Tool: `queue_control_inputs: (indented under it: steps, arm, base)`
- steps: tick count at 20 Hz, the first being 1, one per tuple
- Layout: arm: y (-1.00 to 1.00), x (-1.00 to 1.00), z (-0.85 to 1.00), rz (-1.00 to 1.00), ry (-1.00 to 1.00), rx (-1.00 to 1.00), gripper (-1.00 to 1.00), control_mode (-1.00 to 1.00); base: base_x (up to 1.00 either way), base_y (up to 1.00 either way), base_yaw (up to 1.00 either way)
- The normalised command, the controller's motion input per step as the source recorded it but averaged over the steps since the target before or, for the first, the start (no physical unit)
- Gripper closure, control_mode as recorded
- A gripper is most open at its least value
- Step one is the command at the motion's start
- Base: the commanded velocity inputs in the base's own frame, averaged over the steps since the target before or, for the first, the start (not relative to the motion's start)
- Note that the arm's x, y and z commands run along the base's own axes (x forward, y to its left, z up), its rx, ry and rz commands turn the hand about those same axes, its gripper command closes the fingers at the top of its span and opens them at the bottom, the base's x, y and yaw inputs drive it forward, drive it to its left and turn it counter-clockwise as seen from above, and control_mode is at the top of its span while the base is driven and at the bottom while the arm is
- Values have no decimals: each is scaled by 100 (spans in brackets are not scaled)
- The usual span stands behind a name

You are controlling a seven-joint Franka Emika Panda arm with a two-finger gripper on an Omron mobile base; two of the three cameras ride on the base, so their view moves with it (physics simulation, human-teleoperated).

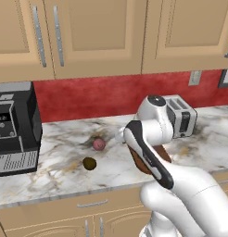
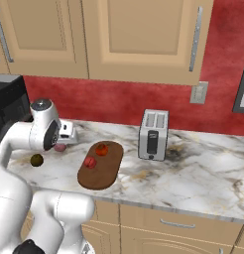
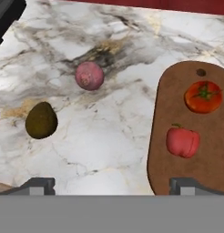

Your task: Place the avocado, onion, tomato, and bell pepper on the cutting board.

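- Claw [image 3: 112, 186]: jaws spread wide, nothing between them. In the hand view the two tips sit at the lower edge, one over bare marble, the other over the near edge of the cutting board [image 3: 177, 118].
- Cutting board: dark reddish-brown oval, lying flat on the marble table [image 2: 203, 168], just left of the toaster [image 2: 153, 134] in the right base view.
- Tomato [image 3: 203, 97]: round, orange-red, green stem on top; resting on the board near its hanging hole.
- Bell pepper [image 3: 182, 141]: red, blocky; on the board just beside the tomato, apart from it.
- Onion [image 3: 89, 75]: pinkish-purple ball on the bare table, well off the board, over a dark stain in the marble.
- Avocado [image 3: 41, 120]: dark olive-brown, on the bare table near the onion, not touching it; farthest from the board.
- Coffee machine [image 1: 14, 127]: black and grey, at the left end of the table in the left base view.
- Wooden cabinets [image 2: 139, 34] hang above a red backsplash.
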Motion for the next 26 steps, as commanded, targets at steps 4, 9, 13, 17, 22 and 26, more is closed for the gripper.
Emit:
queue_control_inputs:
  steps: [4, 9, 13, 17, 22, 26]
  arm:
    - [42, -14, 0, 0, -11, -2, -100, -100]
    - [46, -2, 0, 0, -8, -4, -100, -100]
    - [56, 0, 0, 0, -2, -2, -100, -100]
    - [63, 0, 0, 0, 2, 0, -100, -100]
    - [53, 0, 2, 0, 7, 0, -100, -100]
    - [24, 4, 4, 0, 13, 4, -100, -100]
  base:
    - [0, 0, 0]
    - [0, 0, 0]
    - [0, 0, 0]
    - [0, 0, 0]
    - [0, 0, 0]
    - [0, 0, 0]
